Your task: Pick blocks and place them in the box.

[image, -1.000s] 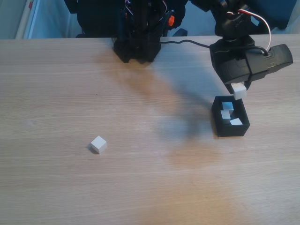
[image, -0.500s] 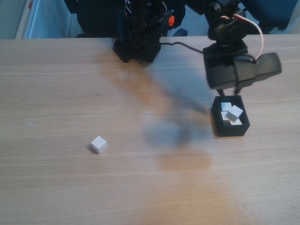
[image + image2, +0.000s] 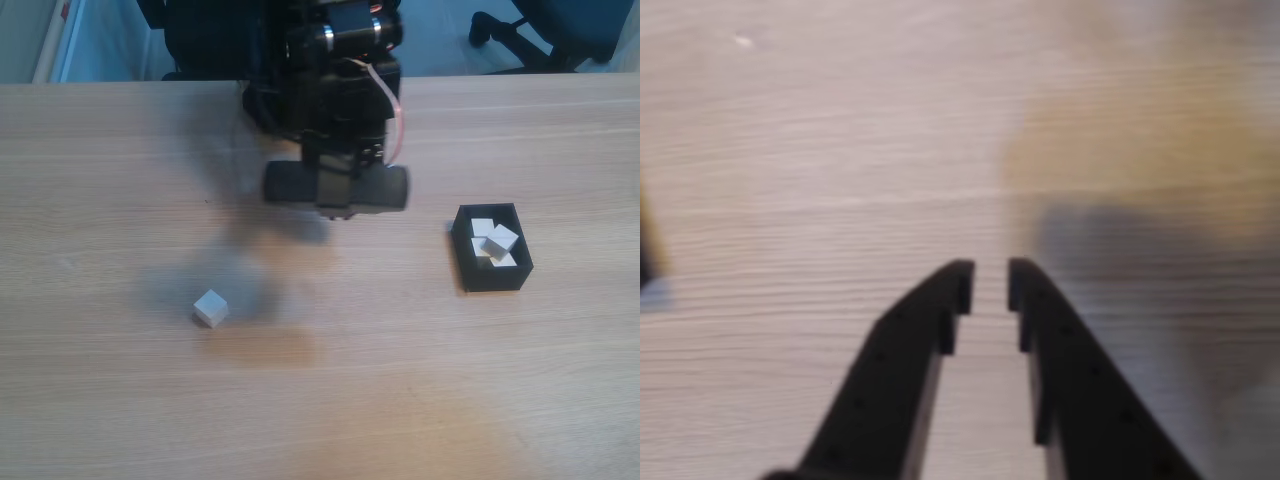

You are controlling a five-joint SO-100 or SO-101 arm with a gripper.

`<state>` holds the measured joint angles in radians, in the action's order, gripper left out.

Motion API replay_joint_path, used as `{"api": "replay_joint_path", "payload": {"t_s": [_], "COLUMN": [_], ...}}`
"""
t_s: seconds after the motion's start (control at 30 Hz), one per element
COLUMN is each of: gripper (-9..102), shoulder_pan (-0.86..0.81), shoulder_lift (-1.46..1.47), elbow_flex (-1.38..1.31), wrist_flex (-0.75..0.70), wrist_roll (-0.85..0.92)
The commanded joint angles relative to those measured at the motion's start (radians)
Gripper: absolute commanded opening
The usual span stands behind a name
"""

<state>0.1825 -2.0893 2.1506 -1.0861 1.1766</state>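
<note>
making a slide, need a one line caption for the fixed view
Arm's gripper over the wooden table, between a lone white block and the black box holding blocks.

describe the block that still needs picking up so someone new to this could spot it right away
In the fixed view, start from the wooden table and look to the lower left, well away from the black box on the right. There a small white block sits alone on the bare wood, in front of the arm. Unlike the other blocks, it lies outside the box with nothing touching it.
</note>
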Motion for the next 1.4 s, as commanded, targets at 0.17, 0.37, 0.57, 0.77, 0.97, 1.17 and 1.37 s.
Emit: {"api": "replay_joint_path", "payload": {"t_s": [0.17, 0.37, 0.57, 0.77, 0.97, 1.17, 1.37], "gripper": [0, 0, 9, 15, 18, 19, 19], "shoulder_pan": [-0.267, -0.413, -0.506, -0.54, -0.538, -0.528, -0.522], "shoulder_lift": [0.034, 0.13, 0.23, 0.33, 0.383, 0.43, 0.485], "elbow_flex": [-0.005, -0.018, -0.051, -0.153, -0.189, -0.215, -0.241], "wrist_flex": [0.106, 0.195, 0.371, 0.399, 0.416, 0.43, 0.469], "wrist_roll": [0.083, 0.156, 0.169, 0.16, 0.164, 0.158, 0.163]}}
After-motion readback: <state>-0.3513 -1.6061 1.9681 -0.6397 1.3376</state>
